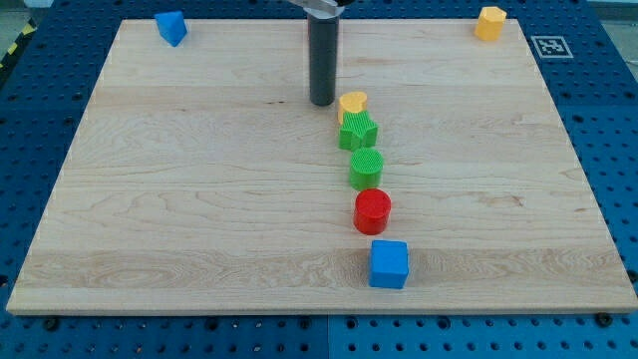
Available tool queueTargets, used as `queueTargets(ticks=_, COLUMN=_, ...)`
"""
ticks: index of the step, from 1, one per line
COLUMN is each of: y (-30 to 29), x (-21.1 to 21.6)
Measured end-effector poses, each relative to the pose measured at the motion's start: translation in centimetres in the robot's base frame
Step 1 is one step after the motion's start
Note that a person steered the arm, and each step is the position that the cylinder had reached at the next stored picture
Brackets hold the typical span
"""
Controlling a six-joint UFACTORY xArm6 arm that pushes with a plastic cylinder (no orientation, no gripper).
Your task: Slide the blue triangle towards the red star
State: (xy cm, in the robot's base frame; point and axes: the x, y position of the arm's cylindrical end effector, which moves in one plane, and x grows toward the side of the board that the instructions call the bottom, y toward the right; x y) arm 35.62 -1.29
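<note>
Blue triangle point(171, 27) sits far toward the view's upper left of our tip point(322, 103); we see no red star. Just right of our tip, which has no pincer to open, lies the yellow heart point(353, 102).

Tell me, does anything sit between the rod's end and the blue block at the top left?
Nothing visible does. Only wooden board lies between my tip and the blue triangle; the yellow heart sits on the tip's other side, towards the view's right.
</note>
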Motion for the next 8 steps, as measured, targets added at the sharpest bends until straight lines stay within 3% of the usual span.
queueTargets(ticks=4, y=-23.8, x=-8.2)
queueTargets(ticks=6, y=-25.1, x=-16.5)
queueTargets(ticks=8, y=-24.5, x=-14.1)
